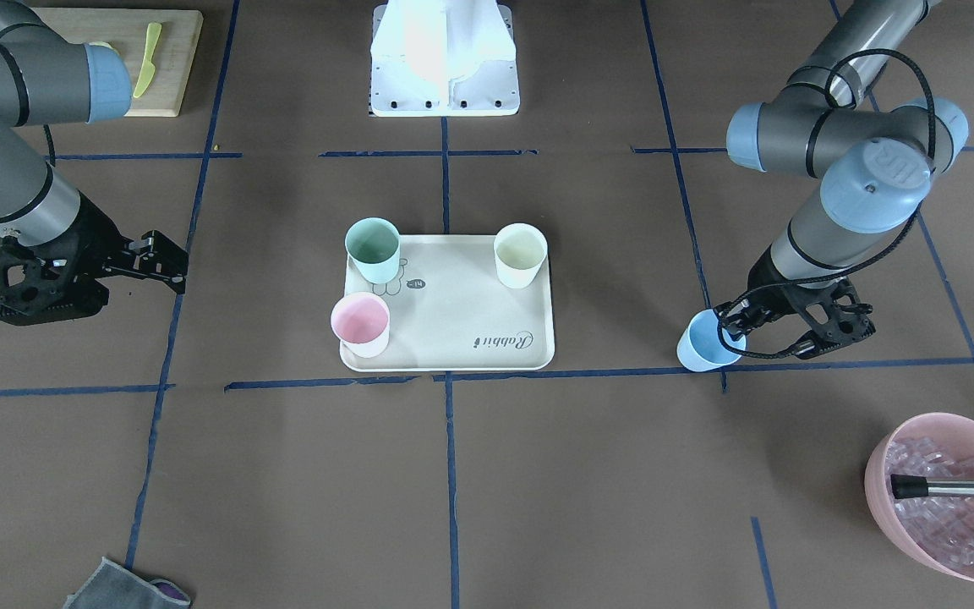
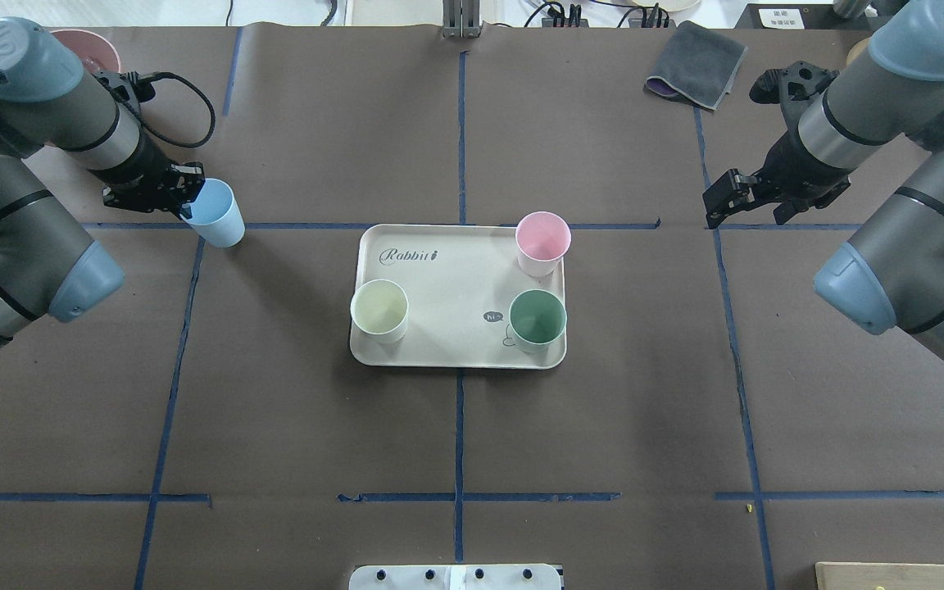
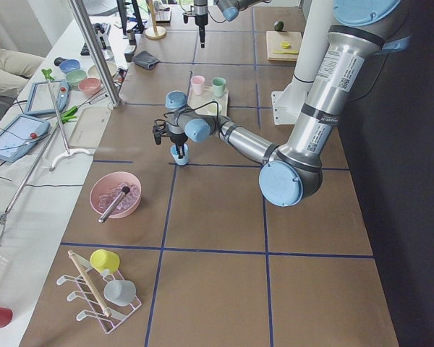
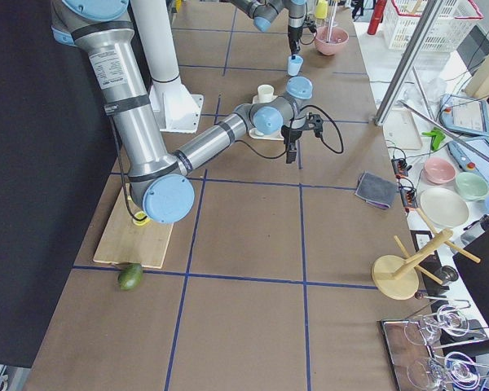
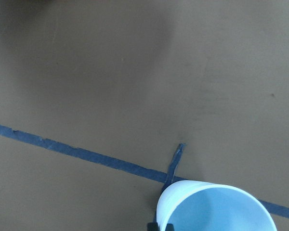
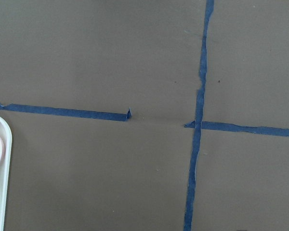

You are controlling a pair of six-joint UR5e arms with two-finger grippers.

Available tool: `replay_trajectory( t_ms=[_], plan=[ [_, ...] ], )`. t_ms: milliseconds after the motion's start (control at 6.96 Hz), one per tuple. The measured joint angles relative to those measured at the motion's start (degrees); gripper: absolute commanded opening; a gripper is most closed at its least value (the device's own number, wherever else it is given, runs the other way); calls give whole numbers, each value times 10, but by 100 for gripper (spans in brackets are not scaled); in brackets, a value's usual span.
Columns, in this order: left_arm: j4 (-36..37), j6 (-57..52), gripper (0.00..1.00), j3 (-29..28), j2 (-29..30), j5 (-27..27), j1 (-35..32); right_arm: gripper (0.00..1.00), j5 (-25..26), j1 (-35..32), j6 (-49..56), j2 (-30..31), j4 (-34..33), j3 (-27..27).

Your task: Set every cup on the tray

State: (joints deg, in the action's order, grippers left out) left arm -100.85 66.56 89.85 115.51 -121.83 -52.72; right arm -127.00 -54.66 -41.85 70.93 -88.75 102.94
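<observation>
My left pincer [image 1: 733, 332] looks pinched on the rim of the light blue cup [image 1: 701, 348], though my wrist view shows little of the grip. That cup sits on a tape line, well apart from the tray [image 1: 453, 326], where the pink cup [image 1: 360, 323], mint green cup [image 1: 373, 248] and cream cup [image 1: 520, 254] stand. Next I'd lift it, carry it across and lower it into the bare corner. My right pincer [image 1: 167, 262] hangs spread, empty.
</observation>
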Motion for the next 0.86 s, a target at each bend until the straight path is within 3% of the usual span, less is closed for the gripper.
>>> replay_trajectory(
  t_ms=[287, 719, 862],
  plan=[
    [14, 91, 0, -1, 55, -5, 29, 100, 0, 0, -1, 5, 1, 1],
    [16, 223, 0, -33, 137, 42, 106, 99, 0, 0, -1, 8, 2, 1],
    [16, 233, 13, -47, 152, 55, 121, 100, 0, 0, -1, 9, 2, 2]
  ],
)
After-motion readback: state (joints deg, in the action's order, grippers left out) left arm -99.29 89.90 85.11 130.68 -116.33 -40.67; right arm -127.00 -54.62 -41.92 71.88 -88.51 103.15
